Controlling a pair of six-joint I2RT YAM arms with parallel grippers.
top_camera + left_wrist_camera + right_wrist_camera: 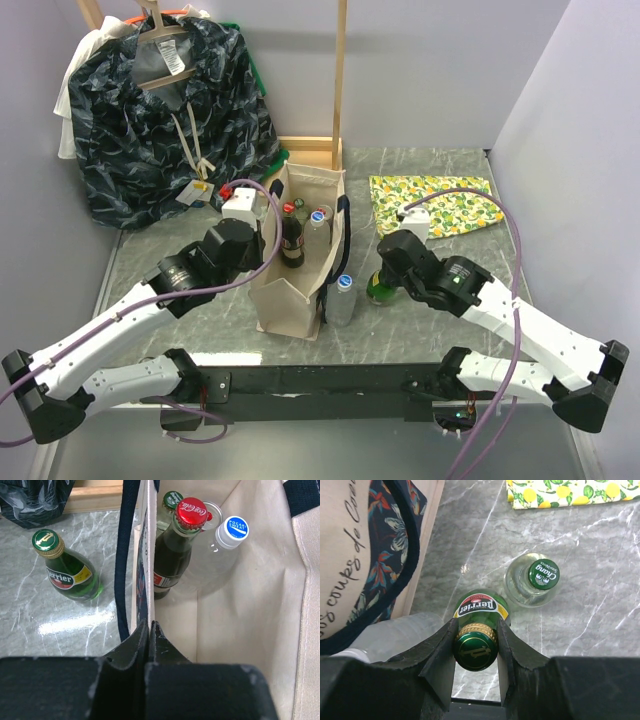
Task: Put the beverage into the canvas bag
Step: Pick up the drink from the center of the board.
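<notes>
Grey marble table [400,325]. Canvas bag [285,305]: four bottles [172,560] inside. Left gripper [150,627]: pinched shut on the bag's left wall, probably to hold its mouth open. Right gripper [476,630]: clamped on the neck of the Perrier bottle [480,607], right of the bag, ready for your lift.

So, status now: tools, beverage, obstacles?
Left tool shut on beige canvas bag wall. Right tool shut on green glass Perrier bottle. Clear blue-capped bottle beside bag.
</notes>
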